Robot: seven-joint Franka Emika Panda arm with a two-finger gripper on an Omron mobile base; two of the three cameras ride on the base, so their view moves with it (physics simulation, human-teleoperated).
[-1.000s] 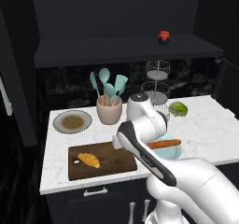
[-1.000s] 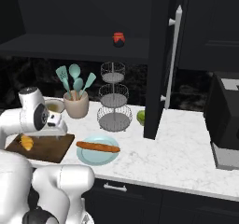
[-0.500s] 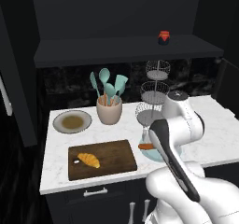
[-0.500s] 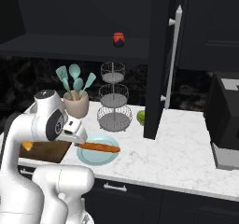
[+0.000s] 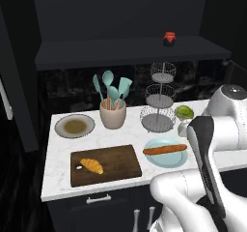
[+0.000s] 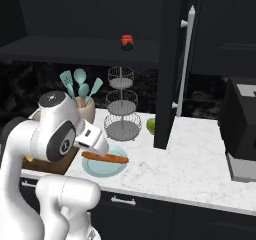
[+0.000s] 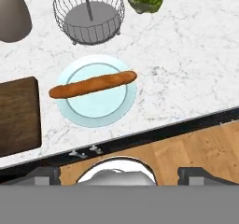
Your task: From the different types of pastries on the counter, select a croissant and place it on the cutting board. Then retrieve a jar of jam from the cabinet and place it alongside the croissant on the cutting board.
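Observation:
The small golden croissant (image 5: pixel 91 166) lies on the left half of the dark brown cutting board (image 5: pixel 113 161), which rests on the white marble counter (image 5: pixel 60 146). The jar of jam (image 5: pixel 169 38), dark with a red top, stands on the black cabinet shelf (image 5: pixel 130 52); it is also seen from the right (image 6: pixel 127 41). My gripper (image 7: pixel 119 174) is open and holds nothing. It hangs high over the counter's front edge, looking down at the long orange-brown stick pastry (image 7: pixel 92 84) on its light blue plate (image 7: pixel 95 111). The board's right end (image 7: pixel 16 115) shows at the left of the hand view.
A beige cup of teal utensils (image 5: pixel 113 114), a tiered wire basket (image 5: pixel 158 100), a green fruit (image 5: pixel 184 112) and a grey plate (image 5: pixel 74 125) stand along the back. An open black cabinet door (image 6: pixel 170 69) hangs over the counter, with a dark machine (image 6: pixel 242 129) at far right.
The arm has swung right, from above the cutting board to above the blue plate. The croissant stays on the board; the jar has not moved.

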